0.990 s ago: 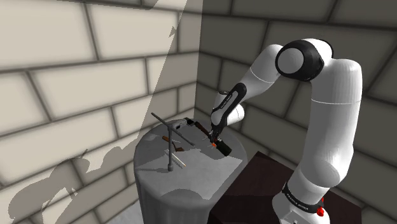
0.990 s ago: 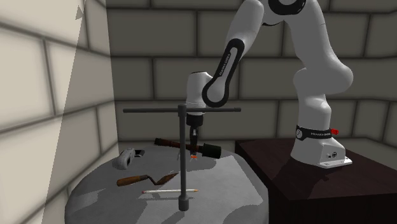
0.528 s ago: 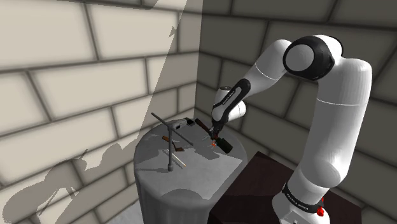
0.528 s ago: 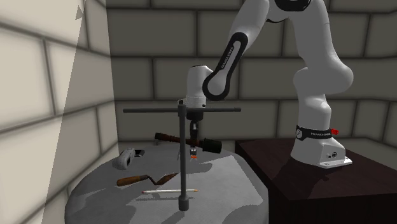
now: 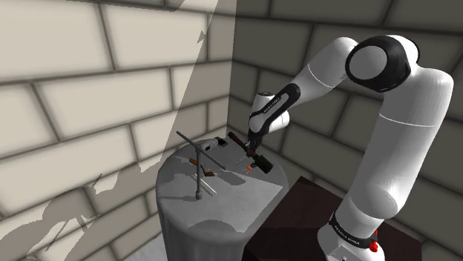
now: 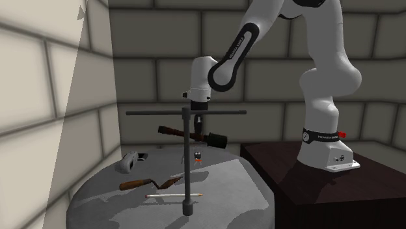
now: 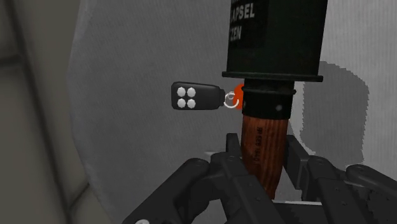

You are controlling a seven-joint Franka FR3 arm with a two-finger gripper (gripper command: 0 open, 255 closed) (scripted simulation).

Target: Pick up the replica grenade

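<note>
Stick grenade (image 7: 273, 51) (dark cylindrical head, wooden handle) in gripper (image 7: 264, 151)

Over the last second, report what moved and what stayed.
The gripper, shut on the wooden handle of the grenade, has raised it off the table, and the arm has risen with it. The key fob, T-shaped stand, trowel and pencil lie where they were.

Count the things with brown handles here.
2. The stick grenade, clasped by the gripper above the table; the trowel, lying on the table beside the pencil. None appears hidden.
</note>
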